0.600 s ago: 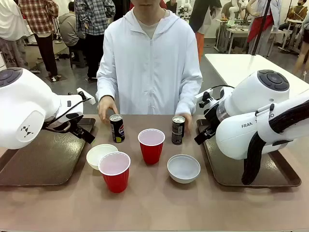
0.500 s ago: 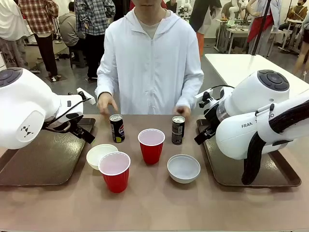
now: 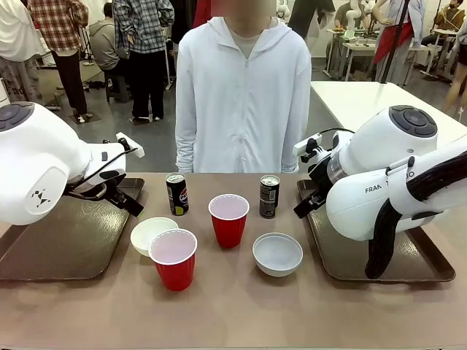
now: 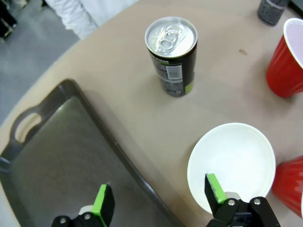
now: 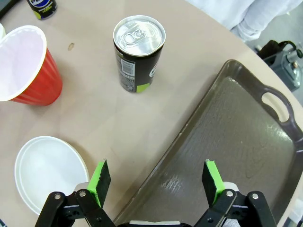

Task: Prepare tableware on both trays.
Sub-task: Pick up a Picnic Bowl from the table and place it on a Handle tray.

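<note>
Hovering with jaws apart, left gripper point(image 4: 157, 187) hangs over left tray point(image 4: 61, 156) rim, Pepsi can point(image 4: 171, 56) at twelve o'clock, bowl point(image 4: 232, 163) at two. Right gripper point(image 5: 155, 170), likewise spread, has second can point(image 5: 138, 52) at twelve, right tray point(image 5: 236, 142) at three.

Seen from the front, the white bowl point(image 3: 148, 232) just on the robot's side of the Pepsi can point(image 3: 176, 194) has its near rim hidden behind a red cup point(image 3: 174, 258). The tray point(image 3: 80, 248) left of that can is partly covered by the left arm point(image 3: 36, 171). In the right wrist view the Pepsi can itself is chopped off by the top edge, only its lower part showing.
</note>
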